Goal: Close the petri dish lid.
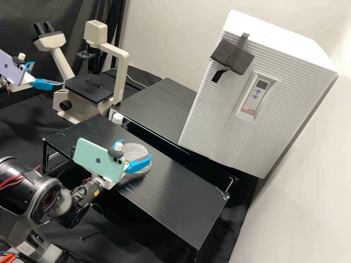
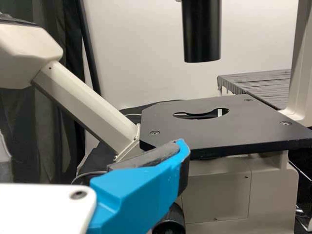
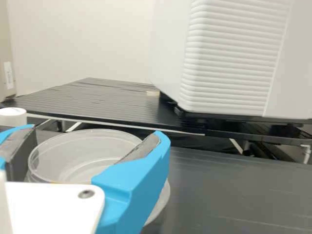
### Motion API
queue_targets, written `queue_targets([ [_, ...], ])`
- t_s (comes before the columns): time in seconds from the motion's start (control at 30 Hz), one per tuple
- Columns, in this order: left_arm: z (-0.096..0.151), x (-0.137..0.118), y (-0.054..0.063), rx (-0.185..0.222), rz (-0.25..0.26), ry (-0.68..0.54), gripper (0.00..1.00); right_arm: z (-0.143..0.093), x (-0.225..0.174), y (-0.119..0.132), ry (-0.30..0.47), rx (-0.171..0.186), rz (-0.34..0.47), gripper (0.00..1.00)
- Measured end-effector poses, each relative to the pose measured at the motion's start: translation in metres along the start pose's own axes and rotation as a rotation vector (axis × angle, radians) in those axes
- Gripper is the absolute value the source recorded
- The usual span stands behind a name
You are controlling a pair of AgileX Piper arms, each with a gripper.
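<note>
At the front bench, my right gripper [image 1: 133, 149] is shut on the clear petri dish lid [image 1: 134, 149], whose round rim lies between its fingers. Slightly below the lid, the dish base [image 1: 147, 168] sits on the black bench top. In the right wrist view, the pads of the right gripper [image 3: 97, 139] flank the lid [image 3: 83, 146], and the base [image 3: 162, 201] shows past one finger. My left gripper [image 1: 48, 73] is open beside the microscope, holding nothing. One finger of the left gripper [image 2: 141, 190] stands before the microscope stage in the left wrist view.
The microscope [image 1: 89, 87] stands at the back left. Near the dish is a white-capped bottle [image 1: 117, 118]. A large white ribbed incubator [image 1: 256, 95] rises at the right, behind the black bench [image 1: 172, 193]. Another black table [image 1: 157, 109] stands between them.
</note>
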Motion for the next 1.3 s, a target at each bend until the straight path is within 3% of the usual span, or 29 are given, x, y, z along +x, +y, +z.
queue_targets([
  [0.8,0.000,0.000,0.000,0.000,0.000,0.000,1.00,0.006,0.002,-0.003,-0.034,-0.004,-0.008,0.00],
  [1.17,0.000,0.000,0.000,0.000,0.000,0.000,1.00,0.016,-0.002,0.021,-0.095,-0.014,0.123,0.00],
  [1.3,0.000,0.000,0.000,0.000,0.000,0.000,1.00,0.013,-0.003,0.020,-0.077,-0.012,0.116,0.00],
])
